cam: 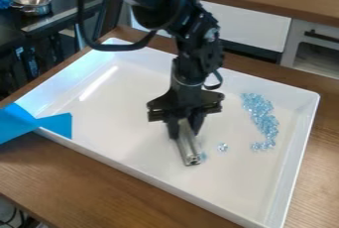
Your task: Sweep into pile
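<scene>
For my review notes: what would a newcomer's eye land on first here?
Probably the black robot arm coming in from the top, its end effector holding a grey bar over the middle of the white tray. Next, the curved band of pale blue pieces toward the tray's right side, then the bright blue tape at its left edge.

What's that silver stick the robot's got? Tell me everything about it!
The silver stick is long, narrow, straight and shiny, and looks like metal. Small round shapes show at its lower end. The robot's gripper pinches its upper part, so it points down at a slant over the white tray. A pale blue bit shows right beside its lower end. I can't tell whether its end touches the tray.
</scene>
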Tool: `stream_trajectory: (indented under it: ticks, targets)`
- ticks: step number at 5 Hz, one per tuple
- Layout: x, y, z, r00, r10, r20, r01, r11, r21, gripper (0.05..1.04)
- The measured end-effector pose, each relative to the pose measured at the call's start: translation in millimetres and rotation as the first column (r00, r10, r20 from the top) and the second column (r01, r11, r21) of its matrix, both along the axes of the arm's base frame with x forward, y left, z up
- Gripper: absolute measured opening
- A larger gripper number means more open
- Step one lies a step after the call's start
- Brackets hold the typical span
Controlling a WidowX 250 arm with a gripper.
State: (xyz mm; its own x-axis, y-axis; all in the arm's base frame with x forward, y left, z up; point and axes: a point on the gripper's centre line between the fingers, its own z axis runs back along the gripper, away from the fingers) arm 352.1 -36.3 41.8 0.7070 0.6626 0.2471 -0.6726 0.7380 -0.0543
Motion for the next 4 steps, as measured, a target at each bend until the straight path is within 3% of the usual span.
stream_trajectory:
  ticks: [1, 4]
  targets:
    - [12.6, -18.2, -0.6, 1.0, 0.022, -0.002, -0.022, 1.0, -0.005, 0.375]
    - [58.9, -68.9, -3.2, 0.997, 0.052, 0.057, -0.051, 0.999, -0.01, 0.375]
